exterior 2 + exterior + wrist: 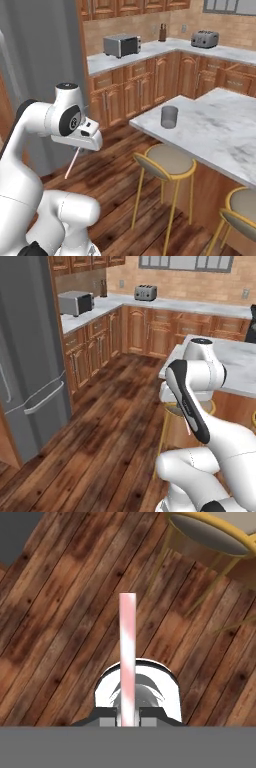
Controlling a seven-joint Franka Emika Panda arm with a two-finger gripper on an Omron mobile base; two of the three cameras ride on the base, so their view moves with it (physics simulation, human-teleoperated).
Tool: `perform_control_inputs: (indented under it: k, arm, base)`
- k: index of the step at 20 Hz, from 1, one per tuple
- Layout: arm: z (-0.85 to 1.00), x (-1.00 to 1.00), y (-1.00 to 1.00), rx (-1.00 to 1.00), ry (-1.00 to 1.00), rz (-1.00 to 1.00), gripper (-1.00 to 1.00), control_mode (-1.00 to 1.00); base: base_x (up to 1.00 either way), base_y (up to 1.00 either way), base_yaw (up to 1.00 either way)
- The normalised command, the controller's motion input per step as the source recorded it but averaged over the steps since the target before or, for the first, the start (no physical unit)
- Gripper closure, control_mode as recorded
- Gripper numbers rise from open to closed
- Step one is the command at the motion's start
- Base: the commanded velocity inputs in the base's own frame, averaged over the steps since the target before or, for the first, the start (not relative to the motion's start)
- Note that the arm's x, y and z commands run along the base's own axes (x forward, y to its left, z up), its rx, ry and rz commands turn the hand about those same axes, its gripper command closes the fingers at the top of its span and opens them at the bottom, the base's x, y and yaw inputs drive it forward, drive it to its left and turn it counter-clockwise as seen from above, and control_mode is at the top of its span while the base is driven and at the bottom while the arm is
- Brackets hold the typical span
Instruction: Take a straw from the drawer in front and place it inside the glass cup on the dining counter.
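Observation:
A thin pinkish-red straw [127, 647] sticks out from between the fingertips of my gripper [129, 714], which is shut on it. From the right base, the gripper [78, 148] hangs over the wooden floor and the straw [71, 164] slants down and to the left below it. The greyish glass cup [169, 116] stands upright near the corner of the white marble dining counter [220, 132], to the right of the gripper and well apart from it. Closed drawers run under the far worktop; which one is the task's drawer I cannot tell.
Two yellow-legged stools [167, 160] [245, 205] stand along the counter's near side, one just right of my hand. A grey fridge [30, 356] fills the left. Brown cabinets [90, 348] with a toaster [204, 38] on their worktop line the back. Open wooden floor [110, 426] lies ahead.

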Motion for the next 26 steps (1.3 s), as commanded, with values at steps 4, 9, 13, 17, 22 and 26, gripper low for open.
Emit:
perform_control_inputs:
  k: [4, 9, 13, 17, 22, 26]
  arm:
    - [0.0, 0.0, 0.0, 0.0, 0.0, 0.0, 1.0, 1.0]
    - [0.0, 0.0, 0.0, 0.0, 0.0, 0.0, 1.0, 1.0]
    - [0.0, 0.0, 0.0, 0.0, 0.0, 0.0, 1.0, 1.0]
    - [0.0, 0.0, 0.0, 0.0, 0.0, 0.0, 1.0, 1.0]
    - [0.0, 0.0, 0.0, 0.0, 0.0, 0.0, 1.0, 1.0]
    - [0.0, 0.0, 0.0, 0.0, 0.0, 0.0, 1.0, 1.0]
  base:
    - [0.35, 0.16, -0.31]
    - [0.37, 0.19, -0.3]
    - [0.39, 0.19, -0.29]
    - [0.41, 0.19, -0.29]
    - [0.45, 0.31, -0.27]
    - [0.46, 0.42, -0.26]
